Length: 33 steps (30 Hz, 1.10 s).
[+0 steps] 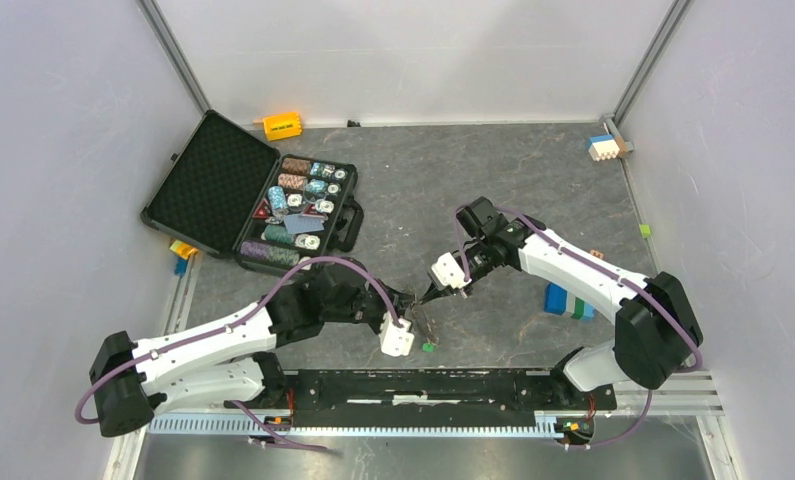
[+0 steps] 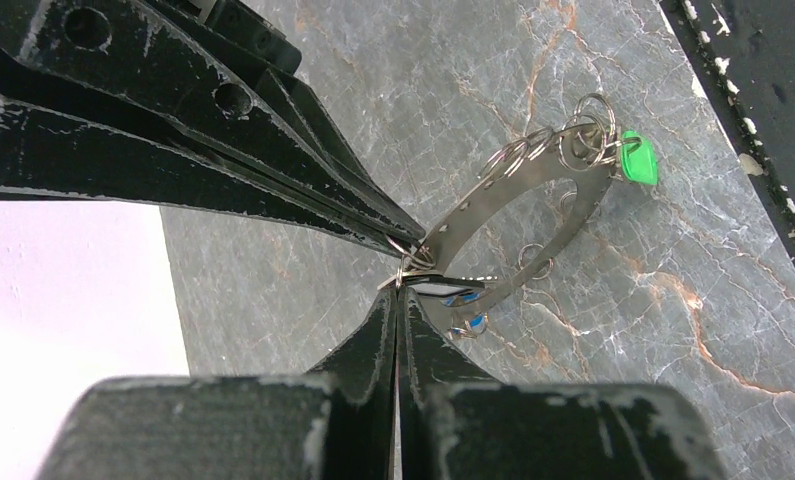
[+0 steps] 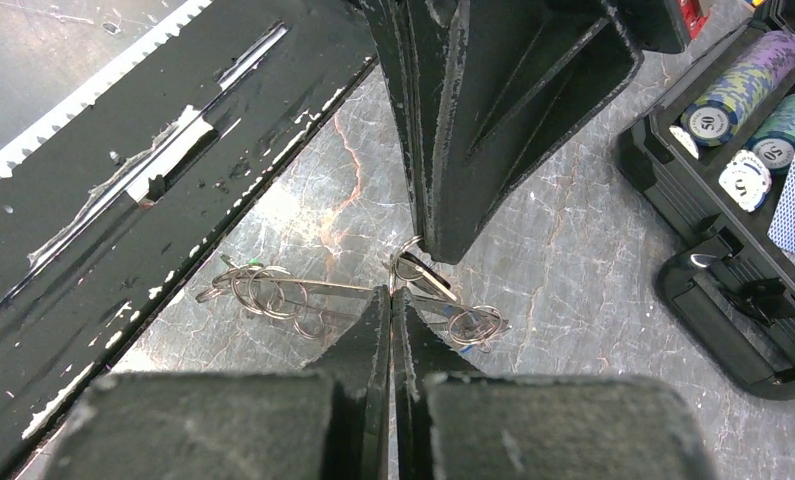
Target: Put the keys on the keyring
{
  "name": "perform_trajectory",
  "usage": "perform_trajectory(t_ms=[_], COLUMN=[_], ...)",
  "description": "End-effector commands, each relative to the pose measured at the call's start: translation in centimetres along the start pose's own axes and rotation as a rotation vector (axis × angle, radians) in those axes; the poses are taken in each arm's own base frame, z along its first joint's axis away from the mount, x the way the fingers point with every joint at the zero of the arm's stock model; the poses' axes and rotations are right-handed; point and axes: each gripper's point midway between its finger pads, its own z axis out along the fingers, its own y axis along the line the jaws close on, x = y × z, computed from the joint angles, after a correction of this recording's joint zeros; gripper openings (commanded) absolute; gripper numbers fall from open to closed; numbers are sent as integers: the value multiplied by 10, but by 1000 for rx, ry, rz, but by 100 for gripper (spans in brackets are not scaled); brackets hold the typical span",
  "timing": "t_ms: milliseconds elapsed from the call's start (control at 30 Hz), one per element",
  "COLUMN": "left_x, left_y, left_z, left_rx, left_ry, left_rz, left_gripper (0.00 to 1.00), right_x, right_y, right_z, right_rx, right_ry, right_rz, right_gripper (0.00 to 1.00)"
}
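Near-centre above the bench (image 1: pixel 493 180), just beyond the black base rail (image 1: pixel 433 385), the keyring (image 2: pixel 453 225) is held up between the two arms. Small split rings (image 2: pixel 583 130) are hanging through its holes. The green key (image 2: pixel 636 160) is hanging at the rim opposite the fingers, and the blue key (image 2: pixel 465 325) is showing under the rim close to them. Left fingers (image 2: pixel 368 370) are pressing together, tips pinching the keyring's rim beside a split ring. Right fingers (image 2: pixel 303 170) are also pressing shut, tips touching the same spot; cannot tell whether they are gripping the split ring or only resting against it. Far left, the open chip case (image 1: pixel 213 180) is lying with chips in rows. Right of the arms, blue and green blocks (image 1: pixel 568 300) are sitting on the bench.
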Motion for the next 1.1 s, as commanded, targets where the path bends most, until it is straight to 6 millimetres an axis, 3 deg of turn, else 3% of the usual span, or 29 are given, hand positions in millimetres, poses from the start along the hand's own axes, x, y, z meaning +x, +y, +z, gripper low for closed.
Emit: perform_trajectory(t_ms=[0, 1067], left_x=[-14, -6], left_y=[18, -3], left_z=[-3, -1], left_rx=[-59, -15], left_ry=[-42, -34], left_rz=[61, 107], left_gripper=[2, 2], right_x=[-11, -15], right_y=[-4, -9], right_z=[1, -4], right_rx=[-3, 22], right_ry=[-59, -83], right_rz=[-82, -60], right_gripper=[0, 0])
